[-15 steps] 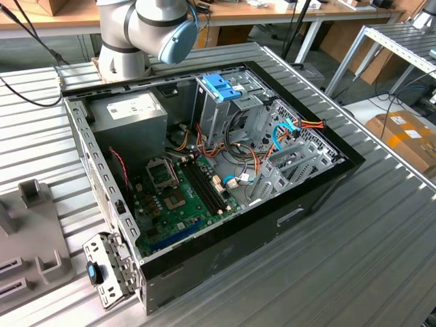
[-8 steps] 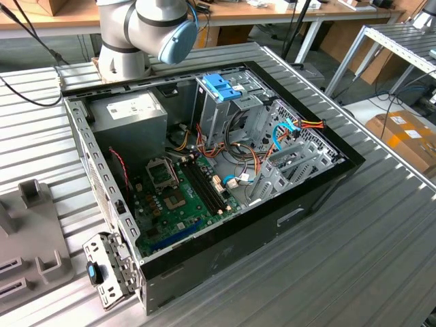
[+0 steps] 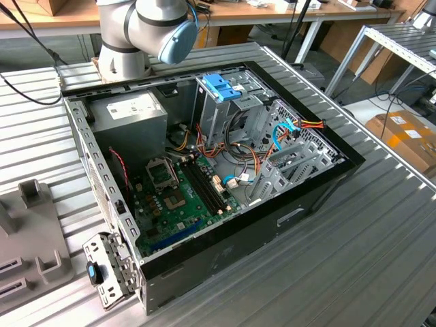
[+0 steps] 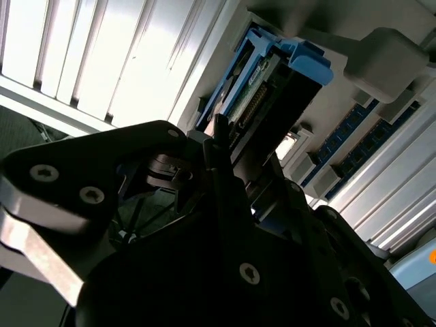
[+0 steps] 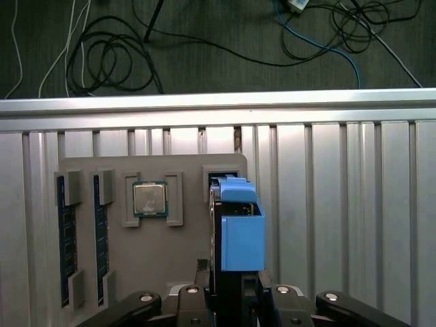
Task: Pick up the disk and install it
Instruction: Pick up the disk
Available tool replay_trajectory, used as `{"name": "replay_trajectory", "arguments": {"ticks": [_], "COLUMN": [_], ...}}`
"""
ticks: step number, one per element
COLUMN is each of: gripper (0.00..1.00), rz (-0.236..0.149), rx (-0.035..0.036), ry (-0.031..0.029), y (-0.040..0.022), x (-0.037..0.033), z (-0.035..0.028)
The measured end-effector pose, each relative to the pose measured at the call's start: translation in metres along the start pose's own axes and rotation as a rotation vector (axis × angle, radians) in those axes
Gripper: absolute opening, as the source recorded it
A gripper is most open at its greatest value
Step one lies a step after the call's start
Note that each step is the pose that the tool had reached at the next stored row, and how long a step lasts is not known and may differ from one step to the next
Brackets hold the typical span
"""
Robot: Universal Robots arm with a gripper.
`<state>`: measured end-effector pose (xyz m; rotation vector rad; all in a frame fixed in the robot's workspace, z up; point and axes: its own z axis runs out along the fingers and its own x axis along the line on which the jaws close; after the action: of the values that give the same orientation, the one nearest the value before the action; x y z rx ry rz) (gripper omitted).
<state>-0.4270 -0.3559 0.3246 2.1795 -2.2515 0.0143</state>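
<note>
The disk (image 5: 240, 231) stood on edge in a tray (image 5: 184, 245) slot, likely so its flat faces could be grabbed. The gripper (image 5: 231, 291) straddled it; whether clamped, I couldn't tell.

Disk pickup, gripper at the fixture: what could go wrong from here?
The disk stands on edge in a slot of the grey fixture; a skewed pull might jam it or drag the fixture. Loose cables crowd the drive bays of the open case; they might snag the disk going in.
</note>
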Motion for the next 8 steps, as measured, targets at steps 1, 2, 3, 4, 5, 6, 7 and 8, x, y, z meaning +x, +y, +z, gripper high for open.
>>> {"name": "replay_trajectory", "arguments": {"ticks": [1,2,3,4,5,6,7,8], "gripper": [0.35,0.35,0.35,0.35,0.35,0.35,0.35,0.35], "rz": [0.000,0.000,0.000,0.000,0.000,0.000,0.000,0.000], "rx": [0.0001,-0.0001,-0.0002,-0.0002,-0.0004,-0.0006,-0.0005,-0.0002], "ry": [0.0000,0.0001,0.0001,0.0001,0.0002,0.0003,0.0003,0.0001], "y": [0.0000,0.0000,0.0000,0.0000,0.0000,0.0000,0.0000,0.0000], "x": [0.0000,0.0000,0.0000,0.0000,0.0000,0.0000,0.0000,0.0000], "z": [0.0000,-0.0001,-0.0002,-0.0003,-0.0006,-0.0014,-0.0018,-0.0025]}}
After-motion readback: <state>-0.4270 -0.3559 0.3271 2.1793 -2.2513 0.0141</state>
